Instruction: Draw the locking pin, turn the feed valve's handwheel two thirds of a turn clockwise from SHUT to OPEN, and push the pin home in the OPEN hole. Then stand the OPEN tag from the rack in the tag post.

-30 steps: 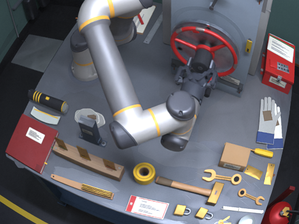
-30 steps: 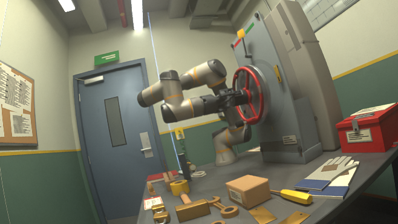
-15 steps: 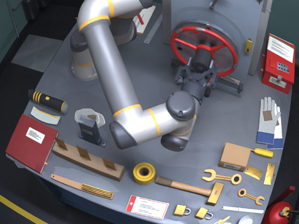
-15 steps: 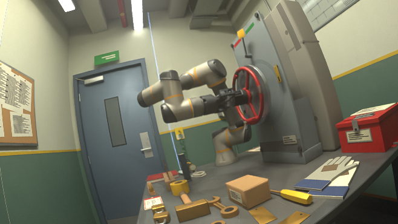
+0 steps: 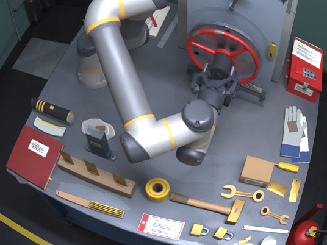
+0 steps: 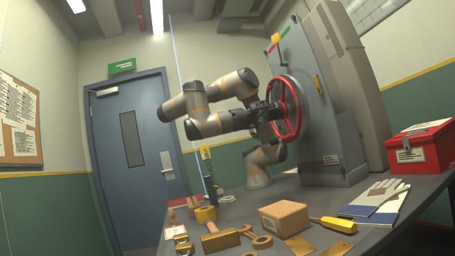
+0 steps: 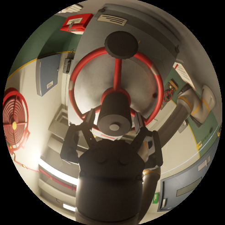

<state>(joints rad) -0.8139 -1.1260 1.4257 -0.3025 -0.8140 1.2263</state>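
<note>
The grey hub (image 7: pixel 114 114) (image 5: pixel 220 67) of the red handwheel (image 5: pixel 224 56) (image 6: pixel 284 108) (image 7: pixel 116 84) stands between the fingers of my gripper (image 7: pixel 114 120) (image 5: pixel 217 79) (image 6: pixel 266 110). My gripper is open and holds nothing. The wheel sits on a round plate on the grey valve panel. A dark round knob (image 7: pixel 121 44) lies over the wheel's rim in the wrist camera. The tag rack (image 5: pixel 96 173) is a wooden block with three tags, at the table's front left. The tag post (image 5: pixel 98 141) stands just behind it.
The valve panel (image 6: pixel 321 100) rises right behind the wheel. A red box (image 5: pixel 305 70) sits to its right. Gloves (image 5: pixel 294 131), a cardboard box (image 5: pixel 256 171), a hammer (image 5: pixel 210 205), spanners, padlocks and a tape roll (image 5: pixel 157 189) lie across the table's front.
</note>
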